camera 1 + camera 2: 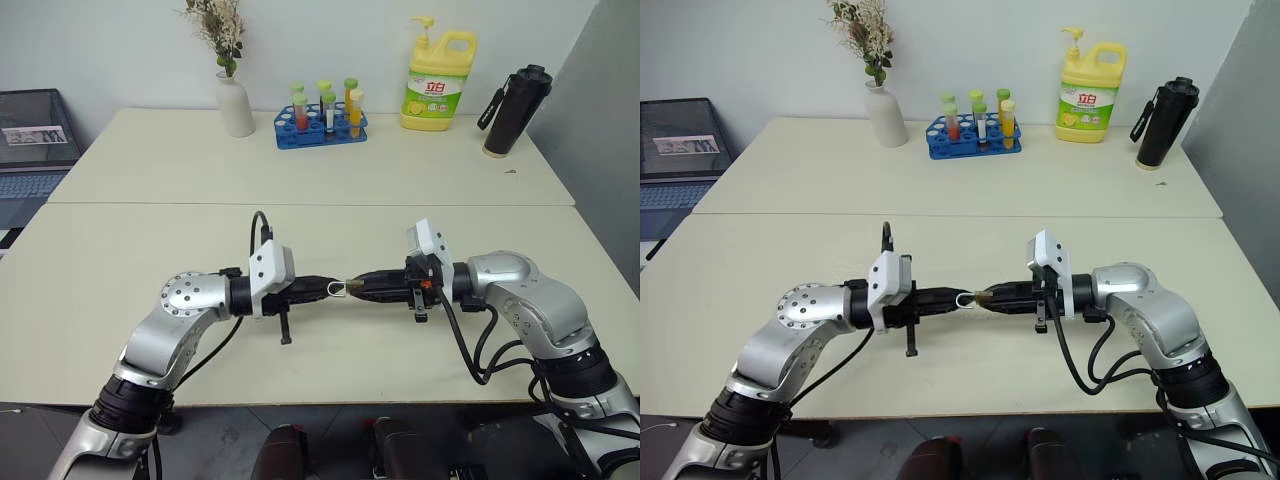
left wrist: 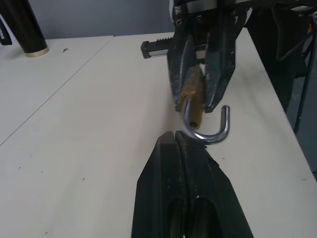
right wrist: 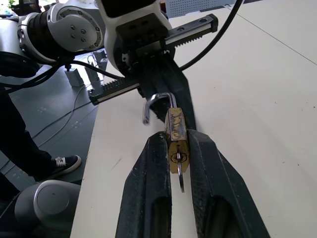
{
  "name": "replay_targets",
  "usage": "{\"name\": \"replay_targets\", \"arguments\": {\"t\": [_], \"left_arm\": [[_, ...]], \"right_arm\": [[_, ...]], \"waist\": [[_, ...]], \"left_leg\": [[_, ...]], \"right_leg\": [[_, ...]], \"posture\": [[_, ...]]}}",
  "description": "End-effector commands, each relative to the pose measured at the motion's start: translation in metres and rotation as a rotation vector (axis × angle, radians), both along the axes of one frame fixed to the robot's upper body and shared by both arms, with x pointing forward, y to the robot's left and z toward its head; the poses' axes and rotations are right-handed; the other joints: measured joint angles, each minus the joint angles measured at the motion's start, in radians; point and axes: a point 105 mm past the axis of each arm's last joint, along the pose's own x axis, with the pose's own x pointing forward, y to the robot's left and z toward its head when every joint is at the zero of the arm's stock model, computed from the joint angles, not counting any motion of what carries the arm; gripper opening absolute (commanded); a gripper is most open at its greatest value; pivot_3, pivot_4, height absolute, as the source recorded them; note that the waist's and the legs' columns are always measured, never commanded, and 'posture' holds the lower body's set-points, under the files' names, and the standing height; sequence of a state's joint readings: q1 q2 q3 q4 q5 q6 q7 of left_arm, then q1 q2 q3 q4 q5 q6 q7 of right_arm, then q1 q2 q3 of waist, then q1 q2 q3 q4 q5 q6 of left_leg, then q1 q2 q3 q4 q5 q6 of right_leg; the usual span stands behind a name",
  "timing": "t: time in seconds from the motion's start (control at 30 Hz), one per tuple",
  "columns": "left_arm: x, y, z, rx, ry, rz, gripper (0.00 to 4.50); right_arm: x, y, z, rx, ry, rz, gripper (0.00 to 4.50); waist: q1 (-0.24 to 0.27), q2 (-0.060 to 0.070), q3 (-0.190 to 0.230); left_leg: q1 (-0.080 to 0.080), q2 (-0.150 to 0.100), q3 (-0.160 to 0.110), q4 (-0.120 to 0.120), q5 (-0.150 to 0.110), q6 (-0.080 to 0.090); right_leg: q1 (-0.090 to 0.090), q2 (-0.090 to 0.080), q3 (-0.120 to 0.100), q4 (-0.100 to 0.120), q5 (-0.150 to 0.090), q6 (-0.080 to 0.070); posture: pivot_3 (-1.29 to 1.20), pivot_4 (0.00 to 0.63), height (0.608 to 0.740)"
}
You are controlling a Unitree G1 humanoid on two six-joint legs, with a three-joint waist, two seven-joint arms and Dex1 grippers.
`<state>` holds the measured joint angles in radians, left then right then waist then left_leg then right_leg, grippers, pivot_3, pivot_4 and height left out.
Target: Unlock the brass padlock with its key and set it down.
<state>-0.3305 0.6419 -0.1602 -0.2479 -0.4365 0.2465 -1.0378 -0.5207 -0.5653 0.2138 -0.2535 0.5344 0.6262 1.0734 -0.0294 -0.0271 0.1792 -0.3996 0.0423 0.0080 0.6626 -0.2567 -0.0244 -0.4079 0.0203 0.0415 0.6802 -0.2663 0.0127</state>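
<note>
**Work surface and the items standing on it**

Two cream tables (image 1: 150, 290) abut along a seam. At the far table's back edge stand a white vase (image 1: 235, 105), a blue tube rack (image 1: 320, 128), a yellow detergent bottle (image 1: 438, 82) and a black flask (image 1: 515, 112).

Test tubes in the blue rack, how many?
6 show in the blue rack at the table's far edge, between the white vase and the yellow soap bottle: two rows of three. More may be hidden behind.

Two cream tables (image 1: 300, 170) pushed together, pale wall (image 1: 120, 40), perhaps grey floor (image 3: 59, 124)
</note>
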Motion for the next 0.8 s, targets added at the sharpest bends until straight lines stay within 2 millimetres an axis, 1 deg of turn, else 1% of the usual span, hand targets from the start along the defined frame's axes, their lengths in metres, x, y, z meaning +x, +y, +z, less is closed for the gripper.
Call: {"name": "replay_targets", "arguments": {"t": [0.03, 0.13, 0.3, 0.4, 0.6, 0.8], "left_arm": [[-0.008, 0.000, 0.012, -0.015, -0.029, -0.025, 0.00], [-0.014, 0.000, 0.013, -0.015, -0.007, -0.040, 0.00], [-0.017, 0.002, 0.018, -0.025, 0.011, -0.035, 0.00], [-0.019, 0.005, 0.025, -0.049, 0.044, -0.027, 0.00], [-0.011, 0.006, 0.033, -0.097, 0.042, 0.023, 0.00], [-0.008, 0.006, 0.033, -0.093, 0.040, 0.034, 0.00]], "right_arm": [[0.003, -0.002, 0.014, 0.038, -0.035, -0.007, 0.15], [0.005, -0.003, 0.012, 0.032, -0.033, -0.016, 0.15], [0.006, -0.004, 0.009, 0.024, -0.031, -0.018, 0.15], [0.007, -0.004, 0.007, 0.019, -0.031, -0.019, 0.15], [0.006, -0.003, 0.005, 0.010, -0.031, -0.009, 0.15], [0.006, -0.003, 0.004, 0.009, -0.028, -0.002, 0.15]], "waist": [[0.000, 0.000, 0.000], [0.000, 0.000, 0.000], [0.000, 0.000, 0.000], [0.000, 0.000, 0.000], [0.000, 0.000, 0.000], [0.000, 0.000, 0.000]], "left_leg": [[0.000, 0.000, 0.000, 0.000, 0.000, 0.000], [0.000, 0.000, 0.000, 0.000, 0.000, 0.000], [0.000, 0.000, 0.000, 0.000, 0.000, 0.000], [0.000, 0.000, 0.000, 0.000, 0.000, 0.000], [0.000, 0.000, 0.000, 0.000, 0.000, 0.000], [0.000, 0.000, 0.000, 0.000, 0.000, 0.000]], "right_leg": [[0.000, 0.000, 0.000, 0.000, 0.000, 0.000], [0.000, 0.000, 0.000, 0.000, 0.000, 0.000], [0.000, 0.000, 0.000, 0.000, 0.000, 0.000], [0.000, 0.000, 0.000, 0.000, 0.000, 0.000], [0.000, 0.000, 0.000, 0.000, 0.000, 0.000], [0.000, 0.000, 0.000, 0.000, 0.000, 0.000]], "posture": [[0.00, 0.150, 0.740], [0.00, 0.150, 0.740], [0.00, 0.150, 0.740], [0.00, 0.150, 0.740], [0.00, 0.150, 0.740], [0.00, 0.150, 0.740]]}}
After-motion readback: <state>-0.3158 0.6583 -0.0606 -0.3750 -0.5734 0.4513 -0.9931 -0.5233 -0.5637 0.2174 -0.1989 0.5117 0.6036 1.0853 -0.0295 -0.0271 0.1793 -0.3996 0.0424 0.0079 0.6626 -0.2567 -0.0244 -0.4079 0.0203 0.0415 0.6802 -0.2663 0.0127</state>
